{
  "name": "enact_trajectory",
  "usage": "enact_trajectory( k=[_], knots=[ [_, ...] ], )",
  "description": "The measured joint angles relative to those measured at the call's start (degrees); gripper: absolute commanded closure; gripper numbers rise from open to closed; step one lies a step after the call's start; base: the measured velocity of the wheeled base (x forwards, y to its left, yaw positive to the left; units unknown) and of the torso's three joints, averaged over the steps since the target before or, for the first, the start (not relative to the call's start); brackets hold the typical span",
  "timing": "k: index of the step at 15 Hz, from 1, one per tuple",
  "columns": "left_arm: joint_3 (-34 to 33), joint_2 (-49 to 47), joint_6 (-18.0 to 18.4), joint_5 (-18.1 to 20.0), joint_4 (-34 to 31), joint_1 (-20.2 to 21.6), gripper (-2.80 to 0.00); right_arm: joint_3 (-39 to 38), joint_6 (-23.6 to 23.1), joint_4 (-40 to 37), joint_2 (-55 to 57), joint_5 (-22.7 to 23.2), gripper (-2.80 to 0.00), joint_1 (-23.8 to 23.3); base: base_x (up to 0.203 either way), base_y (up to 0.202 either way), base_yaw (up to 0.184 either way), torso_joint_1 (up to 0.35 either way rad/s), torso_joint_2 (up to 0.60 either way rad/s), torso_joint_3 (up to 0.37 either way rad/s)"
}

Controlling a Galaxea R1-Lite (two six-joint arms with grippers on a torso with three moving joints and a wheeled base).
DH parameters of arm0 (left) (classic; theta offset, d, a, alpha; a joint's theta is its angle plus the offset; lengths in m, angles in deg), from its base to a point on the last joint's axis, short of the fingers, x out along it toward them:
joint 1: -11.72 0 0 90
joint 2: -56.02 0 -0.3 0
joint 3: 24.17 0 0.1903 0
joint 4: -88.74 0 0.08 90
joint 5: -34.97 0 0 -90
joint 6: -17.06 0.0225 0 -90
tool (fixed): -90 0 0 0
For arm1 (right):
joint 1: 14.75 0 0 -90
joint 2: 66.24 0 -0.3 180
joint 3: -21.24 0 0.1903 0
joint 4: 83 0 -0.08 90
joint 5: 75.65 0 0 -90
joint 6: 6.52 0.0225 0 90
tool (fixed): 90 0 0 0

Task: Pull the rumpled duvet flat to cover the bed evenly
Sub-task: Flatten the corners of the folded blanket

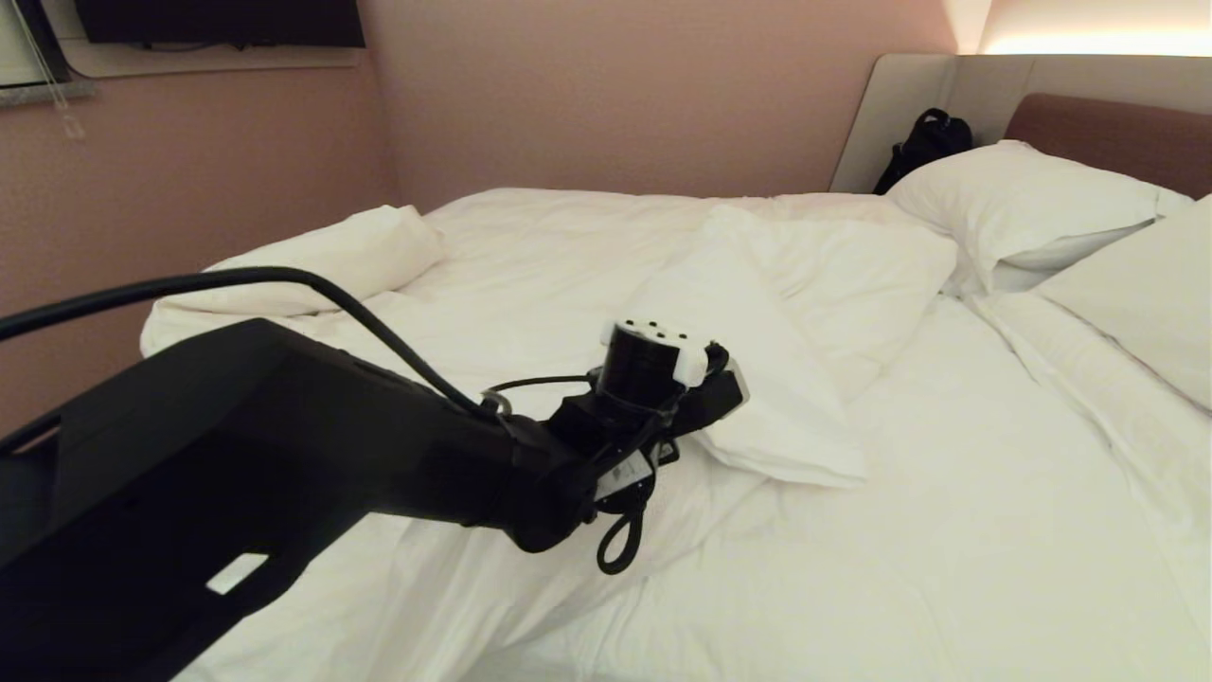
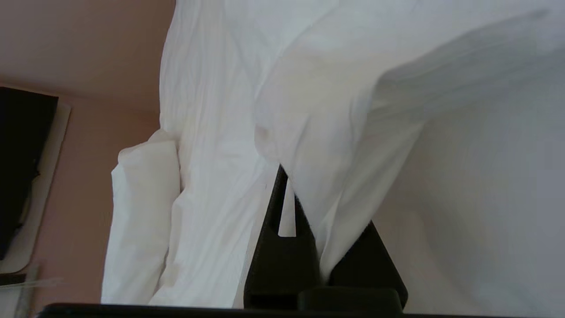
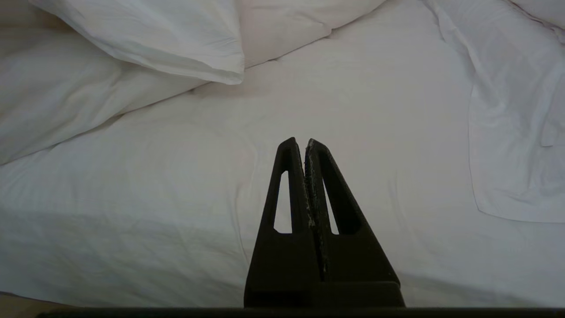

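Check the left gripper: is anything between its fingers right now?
Yes. In the left wrist view a fold of the duvet runs down between the fingers of the left gripper, pinched there.

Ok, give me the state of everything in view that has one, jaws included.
Duvet: rumpled, folded back on itself, sheet exposed on the headboard side.
Left gripper: jaws shut on a fold of the duvet.
Right gripper: jaws shut, empty, above the bare sheet.
Pillows: at the headboard, lying askew.
Bed: not yet evenly covered.
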Motion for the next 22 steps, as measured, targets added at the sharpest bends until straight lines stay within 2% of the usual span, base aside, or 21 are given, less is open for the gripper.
enact_trajectory(
  k=[3,7,11,16,22],
  knots=[
    [0.18,1.30,-2.39,0.63,0.20,-2.35,0.00,0.00,0.00,0.01,0.00,0.02,0.00,0.00,0.000,0.000,0.000,0.000,0.00,0.000],
    [-0.37,3.04,-6.42,3.91,-0.61,-5.83,0.00,0.00,0.00,0.00,0.00,0.00,0.00,0.00,0.000,0.000,0.000,0.000,0.00,0.000],
    [-0.48,3.70,-12.45,6.66,-0.29,-10.96,0.00,0.00,-0.02,0.00,0.00,-0.02,0.00,0.00,0.000,0.000,0.000,0.000,0.00,0.000],
    [1.34,3.66,-18.54,7.70,0.25,-16.93,0.00,0.00,-0.01,0.00,0.00,-0.01,0.00,0.00,0.000,0.000,0.000,0.000,0.00,0.000],
    [0.17,2.49,-28.35,8.54,3.17,-21.00,0.00,0.00,0.05,0.00,0.00,0.02,0.00,0.00,0.000,0.000,0.000,0.000,0.00,0.000]
  ],
)
